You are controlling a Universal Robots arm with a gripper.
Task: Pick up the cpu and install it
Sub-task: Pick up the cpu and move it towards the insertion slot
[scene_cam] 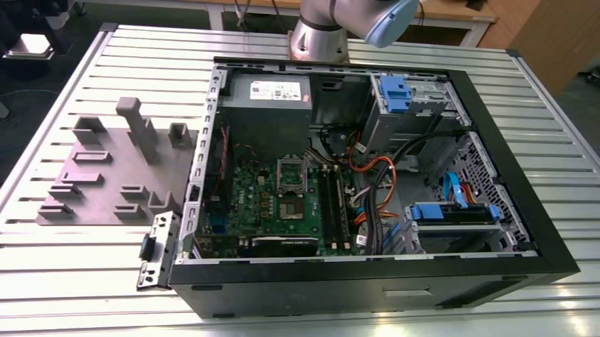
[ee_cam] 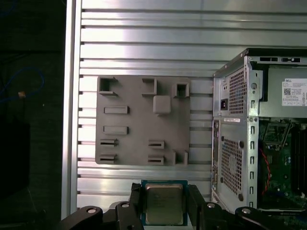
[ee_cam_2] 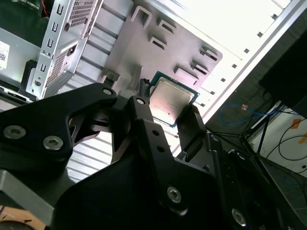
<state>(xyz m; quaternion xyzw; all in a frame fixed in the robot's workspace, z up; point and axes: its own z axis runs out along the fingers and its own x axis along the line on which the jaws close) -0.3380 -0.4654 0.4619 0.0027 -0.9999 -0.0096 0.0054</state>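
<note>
The cpu [ee_cam: 164, 203] is silver with a blue-green edge — the fixture plate [ee_cam: 139, 124] is plain grey, the table [ee_cam: 144, 33] striped silver, the motherboard [scene_cam: 249, 198] green.

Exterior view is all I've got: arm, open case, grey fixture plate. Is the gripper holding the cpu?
Observer: Yes. In both wrist views the gripper is shut on the cpu, clamping two opposite edges.
Operator: Which face shows?
Observer: Its silver metal top faces the first wrist view's camera.
Operator: Where is it?
Observer: Outside the computer case, seen against the slatted table just off the fixture plate edge.
</note>
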